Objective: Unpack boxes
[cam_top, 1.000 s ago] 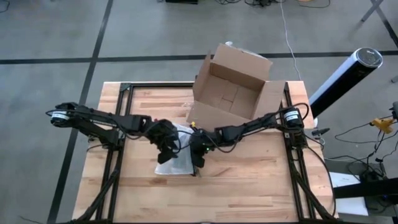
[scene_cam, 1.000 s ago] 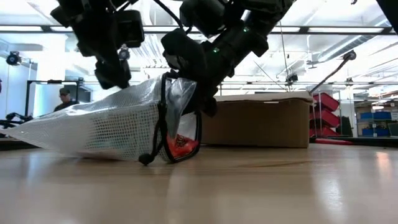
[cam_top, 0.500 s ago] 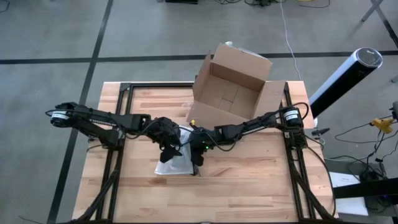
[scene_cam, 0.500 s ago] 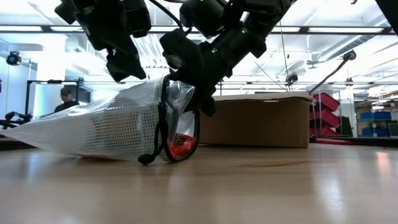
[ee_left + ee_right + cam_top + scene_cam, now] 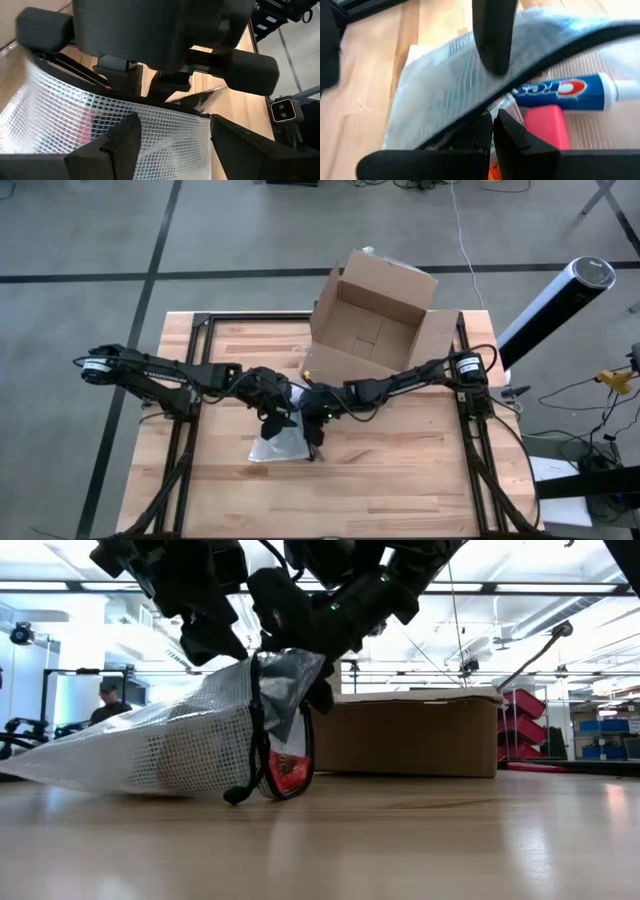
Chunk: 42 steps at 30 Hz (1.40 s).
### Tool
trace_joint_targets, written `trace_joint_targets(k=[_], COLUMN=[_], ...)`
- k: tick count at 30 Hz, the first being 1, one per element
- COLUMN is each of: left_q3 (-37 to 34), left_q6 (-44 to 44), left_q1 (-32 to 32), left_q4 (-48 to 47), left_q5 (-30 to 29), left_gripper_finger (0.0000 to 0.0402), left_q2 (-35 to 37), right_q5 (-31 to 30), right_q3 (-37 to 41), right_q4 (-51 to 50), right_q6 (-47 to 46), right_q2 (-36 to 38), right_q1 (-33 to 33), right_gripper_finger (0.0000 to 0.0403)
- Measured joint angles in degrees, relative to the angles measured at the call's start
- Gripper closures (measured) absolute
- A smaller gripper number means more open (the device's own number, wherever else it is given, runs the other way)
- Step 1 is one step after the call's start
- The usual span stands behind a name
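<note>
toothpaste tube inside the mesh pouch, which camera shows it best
The right wrist view: the toothpaste tube lies in plain sight under the pouch's lifted edge, above a red item. The low view gives only a red glimpse through the mesh; high and left wrist views show the pouch, no tube.

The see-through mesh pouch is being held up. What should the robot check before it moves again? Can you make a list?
1. Right gripper pinched shut on the edge of the translucent mesh zip pouch: ok.
2. Left gripper open, fingers astride the pouch mesh: ok.
3. Pouch's far end resting on the wooden table: ok.
4. Blue-and-white toothpaste tube and red item inside the pouch: ok.
5. Pouch zip undone: cannot tell.
6. Brown cardboard box open, right beside the right arm: ok.
</note>
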State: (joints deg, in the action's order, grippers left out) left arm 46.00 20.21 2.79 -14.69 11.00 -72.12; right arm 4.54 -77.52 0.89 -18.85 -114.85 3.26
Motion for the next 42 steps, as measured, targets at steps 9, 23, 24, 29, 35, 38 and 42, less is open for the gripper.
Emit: trace_joint_targets(k=[9,23,24,29,35,38,42], left_q3=[-0.02,-0.07,-0.07,-0.07,-0.07,-0.07,-0.07], left_q6=[0.00,0.06,0.20,0.22,0.22,0.22,0.22], left_q1=[0.02,0.00,0.00,0.00,0.00,0.00,0.00], left_q4=[0.15,0.13,0.13,0.13,0.11,0.12,-0.03], left_q5=[-0.54,-1.48,-1.51,-1.51,-1.53,-1.54,-1.55], left_gripper_finger=[0.0182,0.0182,0.0182,0.0182,0.0182,0.0182,0.0182], left_q2=[0.00,0.00,0.00,0.00,0.00,0.00,0.00], right_q5=[0.02,-3.43,-3.45,-3.07,-3.04,-3.20,-3.20], right_q3=[0.00,-0.04,-0.04,-0.04,-0.04,-0.04,-0.04], right_q4=[0.41,-8.05,-8.57,-10.32,-12.55,-15.20,-20.56], right_q6=[0.08,-0.03,-0.03,-0.06,-0.03,-0.01,1.05], right_q2=[0.00,-0.02,-0.02,0.45,3.14,4.73,7.29], right_q1=[-0.42,-2.23,-2.56,-3.71,-4.73,-4.84,-4.75], right_gripper_finger=[0.0403,0.0403,0.0403,0.0403,0.0403,0.0403,0.0403])
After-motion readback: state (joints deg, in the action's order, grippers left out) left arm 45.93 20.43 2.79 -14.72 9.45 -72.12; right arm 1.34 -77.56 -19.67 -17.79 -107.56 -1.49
